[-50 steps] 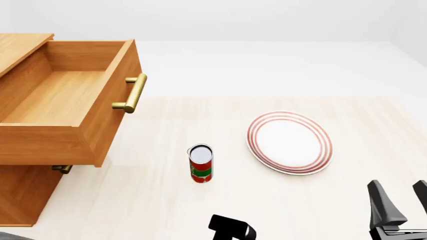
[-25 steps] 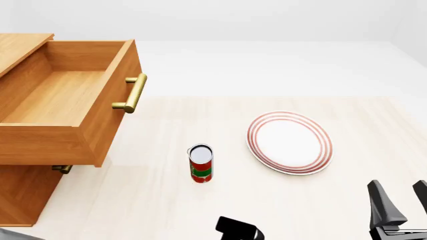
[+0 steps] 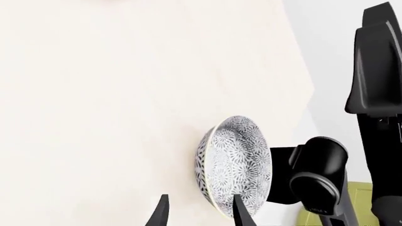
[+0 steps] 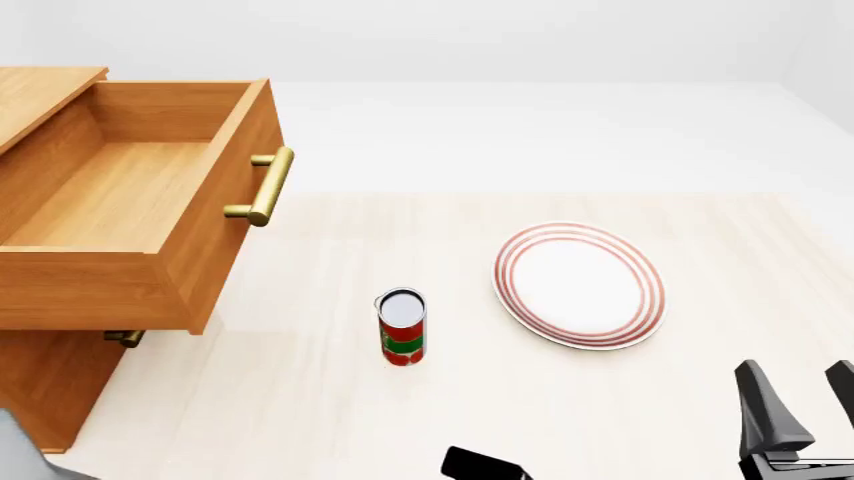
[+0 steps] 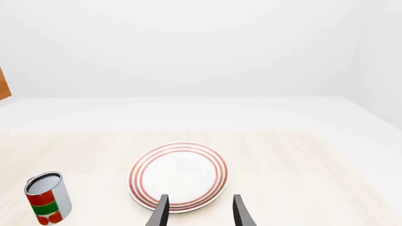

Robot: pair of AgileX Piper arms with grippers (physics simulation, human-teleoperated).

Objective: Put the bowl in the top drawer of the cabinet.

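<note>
From my operator's station, the front view shows, at far left, the cabinet with the top drawer pulled out, its interior bare wood and its brass handle facing the table. Right of the drawer a red, green and white can stands upright, well apart from the red-ringed plate lying flat further right. At the lower edge of this view only a dark fragment of my left arm shows; the bowl does not appear here. In the left wrist view the bowl sits on the table near its edge, seen with its patterned inside toward the camera. My left gripper is spread; one finger overlaps the bowl's rim in the picture, the other finger lies off the bowl over bare table, and I cannot tell whether either touches it. Beyond the bowl stands the dark body of my right arm. My right gripper is likewise parted and grasps nothing, its tips framing the plate's near edge in the right wrist view.
</note>
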